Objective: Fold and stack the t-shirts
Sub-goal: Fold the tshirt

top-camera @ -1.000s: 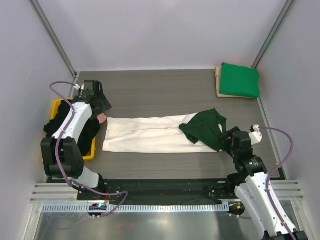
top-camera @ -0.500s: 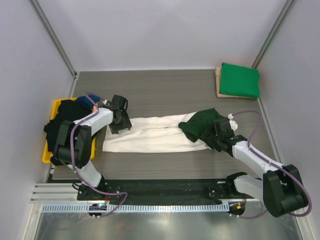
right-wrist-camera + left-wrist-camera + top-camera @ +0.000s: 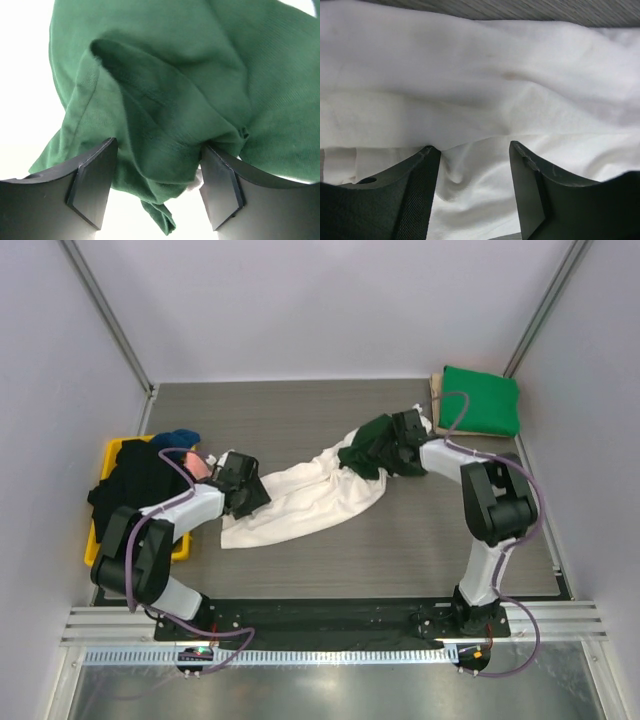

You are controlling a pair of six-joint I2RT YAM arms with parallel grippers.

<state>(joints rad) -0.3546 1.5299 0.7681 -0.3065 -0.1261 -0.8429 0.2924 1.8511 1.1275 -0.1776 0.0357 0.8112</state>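
Across the tabletop (image 3: 300, 420) our left pincer (image 3: 475, 165) is open over the cream t-shirt (image 3: 310, 498), our right pincer (image 3: 157, 170) around its green sleeve (image 3: 165, 90); uneven pulling may twist it or lose grip.

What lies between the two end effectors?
Only the rumpled cream t-shirt, its dark green sleeve at the right end; the top external view shows it.

dark grey table (image 3: 300, 420) carries the cream t-shirt (image 3: 310, 495); yellow tray (image 3: 112, 452) left; tan board (image 3: 437, 400) far right.
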